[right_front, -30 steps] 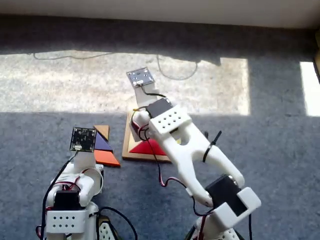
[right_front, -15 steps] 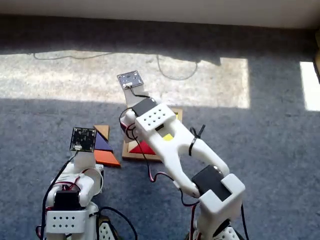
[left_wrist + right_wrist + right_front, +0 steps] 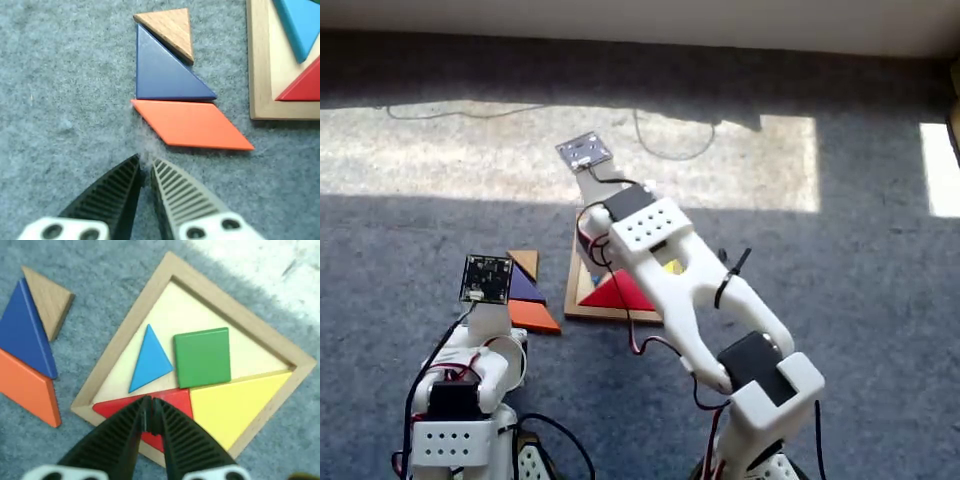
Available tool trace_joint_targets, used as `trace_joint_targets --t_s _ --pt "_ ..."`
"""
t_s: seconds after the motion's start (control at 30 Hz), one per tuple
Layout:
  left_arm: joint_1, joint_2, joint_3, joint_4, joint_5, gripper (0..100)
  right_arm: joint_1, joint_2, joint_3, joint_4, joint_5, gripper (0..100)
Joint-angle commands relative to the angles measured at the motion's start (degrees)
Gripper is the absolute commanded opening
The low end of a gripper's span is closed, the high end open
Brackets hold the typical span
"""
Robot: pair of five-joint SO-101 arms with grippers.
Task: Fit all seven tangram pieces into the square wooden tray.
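Left of the tray: left hand (image 3: pixel 145 162) low over the grey carpeted worktop (image 3: pixel 60 100), fingers nearly together, holding nothing.
Loose pieces: orange wooden parallelogram (image 3: pixel 192 125), dark blue wooden triangle (image 3: pixel 160 75) and plain wooden triangle (image 3: pixel 167 30) lie edge to edge just beside the tray, probably grouped within that arm's reach.
Square wooden tray (image 3: pixel 125 337): red triangle (image 3: pixel 181 401) and yellow triangle (image 3: pixel 235 405) seated; green square (image 3: pixel 202 357) abuts the yellow; light blue triangle (image 3: pixel 150 362) looks unseated.
Right hand (image 3: pixel 151 402): above the red triangle, almost closed, empty.
View comparison: in the high view, the right arm (image 3: pixel 670 270) covers much of the tray; the right wrist view lays out all four pieces.
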Motion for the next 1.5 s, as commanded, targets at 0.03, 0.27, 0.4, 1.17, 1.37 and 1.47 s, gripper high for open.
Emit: trace_joint_targets --t_s 0.03,0.27,0.4,1.17,1.37,1.47 --pt "0.75 -0.48 1.45 -0.79 -0.35 1 6.64 -2.86 1.19 -8.13 1.14 0.6" --pt "0.75 -0.48 1.45 -0.79 -0.35 1 8.04 1.1 5.49 -15.6 6.33 0.6" --pt "0.75 -0.48 1.45 -0.79 -0.35 1 6.29 3.21 5.58 -15.52 6.51 0.6" --pt "0.75 -0.48 1.45 -0.79 -0.35 1 -3.65 -3.21 7.34 -2.51 6.59 0.5" --pt "0.75 -0.48 1.45 -0.79 -0.35 1 1.8 -17.27 17.36 -12.0 6.51 0.5" --pt "0.75 -0.48 1.45 -0.79 -0.35 1 5.05 -19.12 23.96 -23.08 6.33 0.5"
